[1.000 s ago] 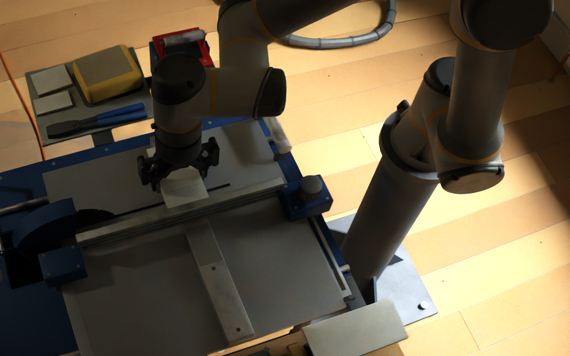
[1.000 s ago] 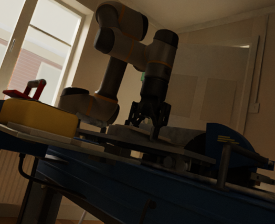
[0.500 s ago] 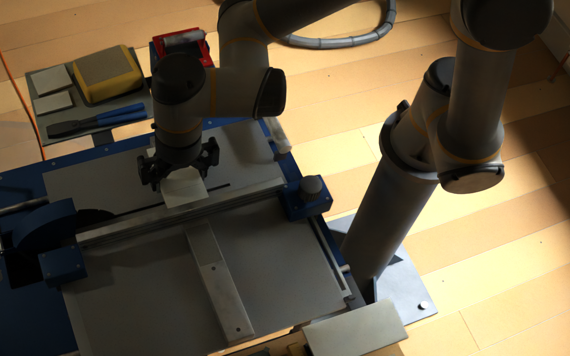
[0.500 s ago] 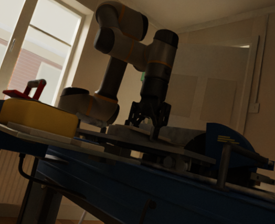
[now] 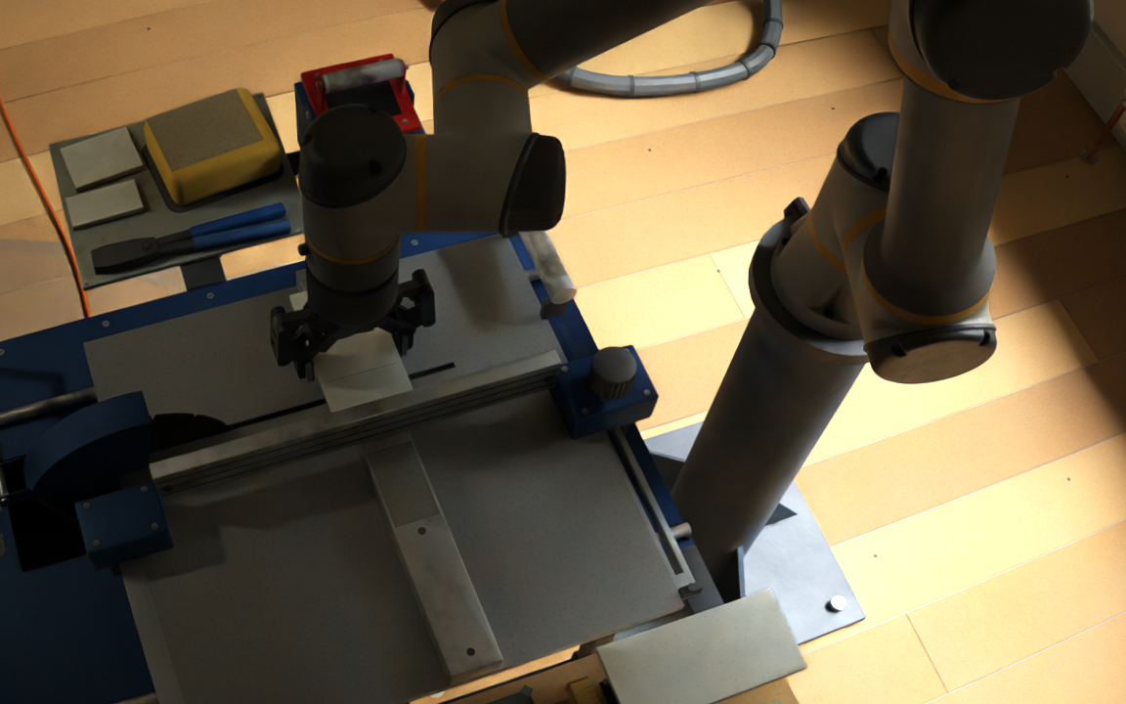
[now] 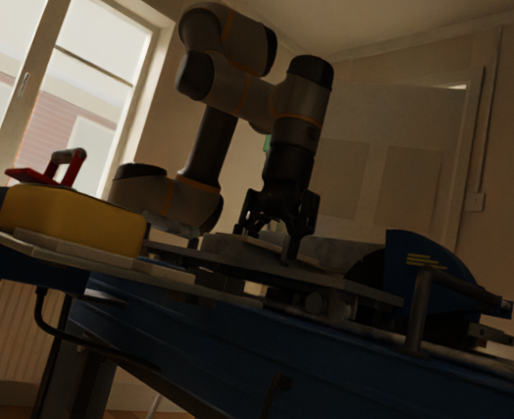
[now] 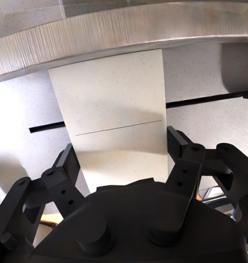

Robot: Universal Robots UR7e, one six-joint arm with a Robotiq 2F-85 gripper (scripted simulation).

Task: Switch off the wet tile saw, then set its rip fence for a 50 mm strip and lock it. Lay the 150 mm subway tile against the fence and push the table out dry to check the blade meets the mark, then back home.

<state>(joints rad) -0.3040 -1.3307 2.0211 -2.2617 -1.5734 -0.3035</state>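
The white subway tile point(image 5: 363, 372) point(image 7: 115, 112) lies flat on the saw's sliding table, its far end butted against the metal rip fence point(image 5: 349, 425) point(image 7: 119, 32), with a thin pencil mark point(image 7: 118, 127) across it. The tile spans the table's dark blade slot point(image 7: 203, 99). My gripper point(image 5: 349, 337) point(image 6: 276, 226) point(image 7: 122, 149) stands open astride the tile's near end, holding nothing. The blue blade guard point(image 5: 90, 442) point(image 6: 409, 266) sits at the left end of the fence, and the fence's lock knob point(image 5: 614, 372) is at its right end.
The fence rail crosses the table just beyond the tile. A metal bar point(image 5: 427, 552) lies on the near table half. On a mat behind the saw are a yellow sponge block point(image 5: 210, 144), spare tiles point(image 5: 102, 179) and blue-handled nippers point(image 5: 191, 236). The arm's base column point(image 5: 769, 411) stands to the right.
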